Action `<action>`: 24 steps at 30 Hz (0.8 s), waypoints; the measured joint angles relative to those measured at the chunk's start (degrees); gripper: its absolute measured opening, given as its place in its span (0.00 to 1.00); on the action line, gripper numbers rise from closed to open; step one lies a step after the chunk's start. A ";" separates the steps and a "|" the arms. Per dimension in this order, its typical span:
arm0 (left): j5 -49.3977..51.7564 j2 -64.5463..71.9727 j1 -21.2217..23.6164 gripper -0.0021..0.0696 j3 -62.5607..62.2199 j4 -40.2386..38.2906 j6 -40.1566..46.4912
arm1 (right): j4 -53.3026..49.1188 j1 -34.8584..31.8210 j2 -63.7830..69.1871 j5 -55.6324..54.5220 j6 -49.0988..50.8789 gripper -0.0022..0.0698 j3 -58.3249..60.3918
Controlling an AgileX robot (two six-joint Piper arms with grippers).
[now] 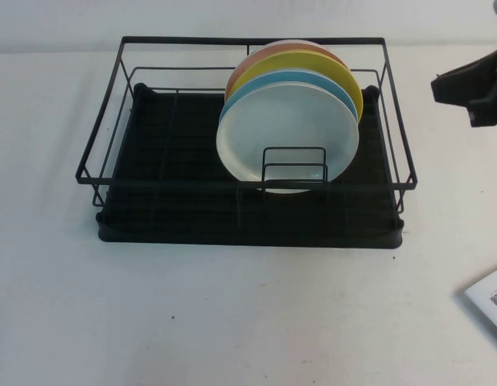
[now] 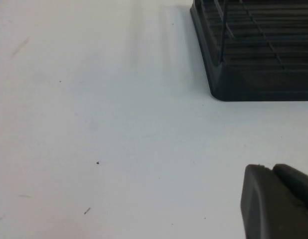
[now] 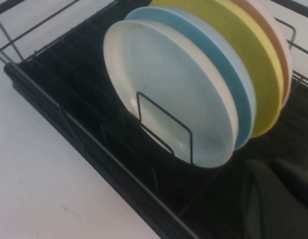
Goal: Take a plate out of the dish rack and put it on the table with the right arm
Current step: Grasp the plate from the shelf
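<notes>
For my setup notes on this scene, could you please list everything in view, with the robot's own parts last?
dish rack: one, black wire frame on a black drip tray, middle of the table.
white plate: one, white, upright at the front of the stack in the rack, behind a wire divider.
light-blue plate: one, upright directly behind the white plate.
yellow plate: one, upright behind the blue one.
orange plate: one, upright at the back.
table: one, white, slightly scuffed.
printed card: one, white with a code, right table edge.
left tool: one, dark, low over bare table by the rack's corner.
right tool: one, dark, shut, raised right of the rack.
</notes>
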 joint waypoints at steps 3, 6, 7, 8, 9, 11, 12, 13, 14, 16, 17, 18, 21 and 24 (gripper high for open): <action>0.00 0.00 0.00 0.02 0.00 0.00 0.00 | 0.00 2.23 2.78 1.28 -4.51 0.04 -2.84; 0.00 0.00 0.00 0.02 0.00 0.00 0.00 | 0.00 5.89 5.04 1.40 -8.98 0.13 -5.05; 0.00 0.00 0.00 0.02 0.00 0.00 0.00 | -0.19 7.10 5.72 1.40 -10.30 0.16 -5.78; 0.00 0.00 0.00 0.02 0.00 0.00 0.00 | -0.67 8.00 6.40 1.40 -11.19 0.19 -6.36; 0.00 0.00 0.00 0.02 0.00 0.00 0.00 | -1.44 9.00 7.03 1.40 -12.02 0.23 -7.05; 0.00 0.00 0.00 0.02 0.00 0.00 0.00 | -2.57 10.49 8.16 1.14 -13.78 0.29 -8.07; 0.00 0.00 0.00 0.02 0.00 0.00 0.00 | -3.03 11.15 8.81 0.88 -14.99 0.33 -8.48; 0.00 0.00 0.00 0.02 0.00 0.00 0.00 | -3.14 11.79 9.52 0.17 -16.41 0.36 -8.92; 0.00 0.00 0.00 0.02 0.00 0.00 0.00 | -3.23 12.30 10.17 -0.45 -17.49 0.38 -9.20; 0.00 0.00 0.00 0.02 0.00 0.00 0.00 | -3.49 13.60 11.96 -2.55 -19.86 0.40 -9.90; 0.00 0.00 0.00 0.02 0.00 0.00 0.00 | -3.49 14.03 12.96 -3.40 -20.63 0.40 -10.19; 0.00 0.00 0.00 0.02 0.00 0.00 0.00 | -3.49 14.37 13.95 -4.45 -21.20 0.41 -10.69; 0.00 0.00 0.00 0.02 0.00 0.00 0.00 | -3.49 15.07 16.66 -6.46 -22.15 0.41 -12.27; 0.00 0.00 0.00 0.02 0.00 0.00 0.00 | -3.58 15.29 19.09 -7.53 -22.39 0.41 -14.32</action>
